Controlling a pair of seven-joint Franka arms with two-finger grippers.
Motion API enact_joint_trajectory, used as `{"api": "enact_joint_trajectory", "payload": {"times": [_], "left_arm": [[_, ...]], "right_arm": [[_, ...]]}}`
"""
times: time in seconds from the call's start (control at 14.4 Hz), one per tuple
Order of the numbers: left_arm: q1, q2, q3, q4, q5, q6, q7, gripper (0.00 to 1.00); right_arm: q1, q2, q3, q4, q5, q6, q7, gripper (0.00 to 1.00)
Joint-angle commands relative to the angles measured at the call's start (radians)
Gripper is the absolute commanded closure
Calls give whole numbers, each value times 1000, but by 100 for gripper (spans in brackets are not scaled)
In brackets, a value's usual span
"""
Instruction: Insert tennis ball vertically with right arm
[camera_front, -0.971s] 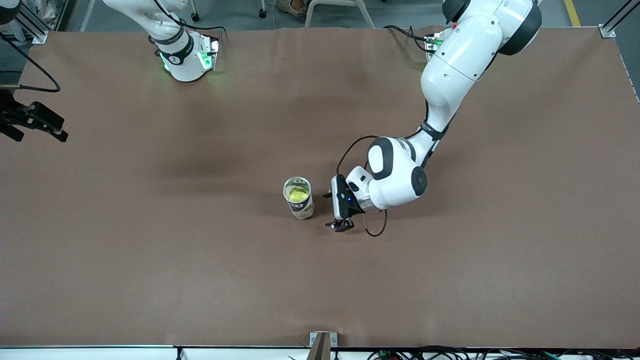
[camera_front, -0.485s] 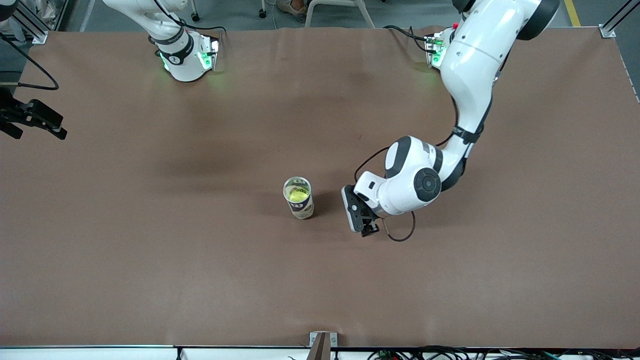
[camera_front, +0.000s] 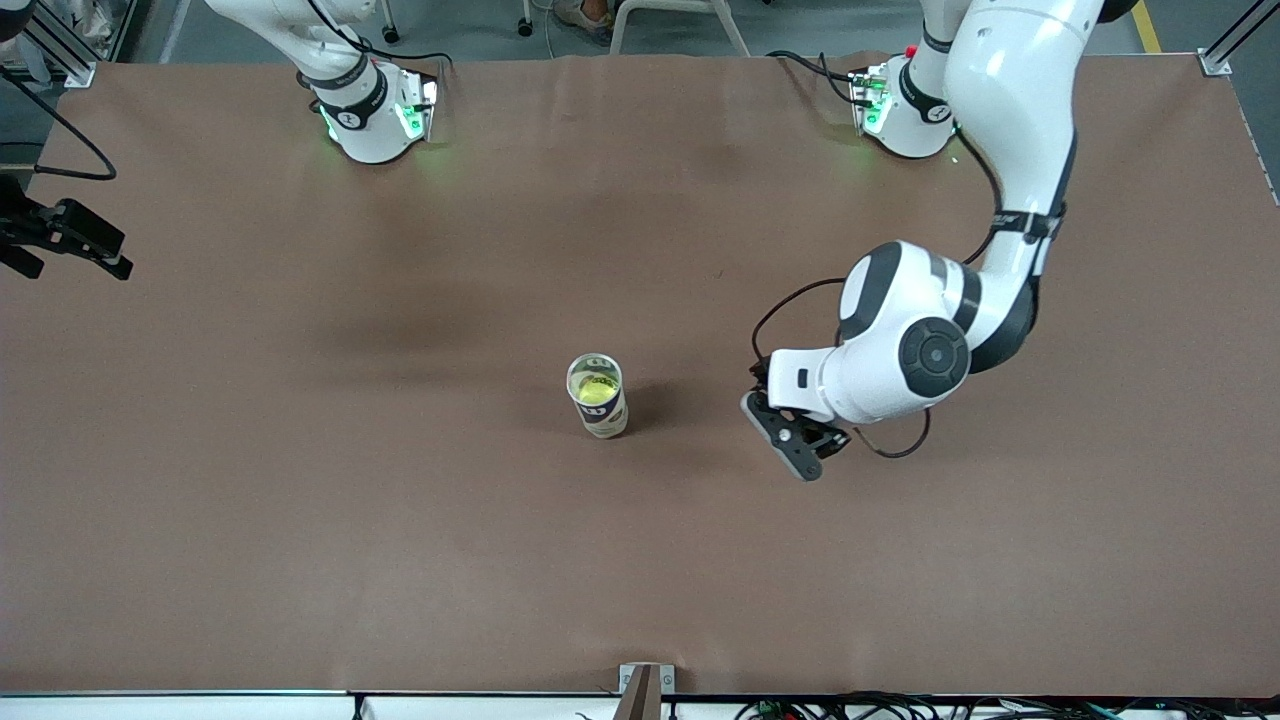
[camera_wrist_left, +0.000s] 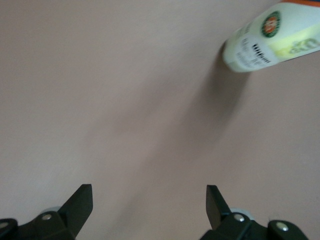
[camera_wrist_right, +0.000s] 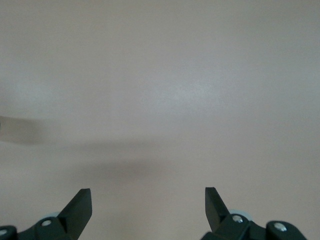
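A clear tube can stands upright mid-table with its top open. The yellow-green tennis ball sits inside it. In the left wrist view the can shows some way off, the ball's colour showing through its wall. My left gripper hangs well above the table beside the can, toward the left arm's end, open and empty. My right gripper waits at the table's edge at the right arm's end, open with nothing between its fingers.
The brown table is bare round the can. Both arm bases stand along the edge farthest from the front camera. A small bracket sits at the nearest edge.
My left arm has swung away from the can toward its own end of the table, its gripper open throughout. The right gripper has barely shifted.
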Motion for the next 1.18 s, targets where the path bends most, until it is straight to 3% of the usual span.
{"api": "enact_joint_trajectory", "payload": {"times": [0.0, 0.49, 0.76, 1.11], "left_arm": [[-1, -76, 2, -16, 82, -59, -177, 0], [1, -209, 5, -16, 134, -185, -634, 0], [-5, -290, 0, -14, 313, -253, -739, 0], [68, -327, -5, 60, 321, -338, -734, 0]], "right_arm": [[-12, -3, 10, 8, -9, -3, 3, 0], [-12, -3, 10, 11, -9, -3, 3, 0], [-12, -2, 10, 9, -9, -3, 3, 0], [-9, 8, 10, 11, -7, -1, 3, 0]]}}
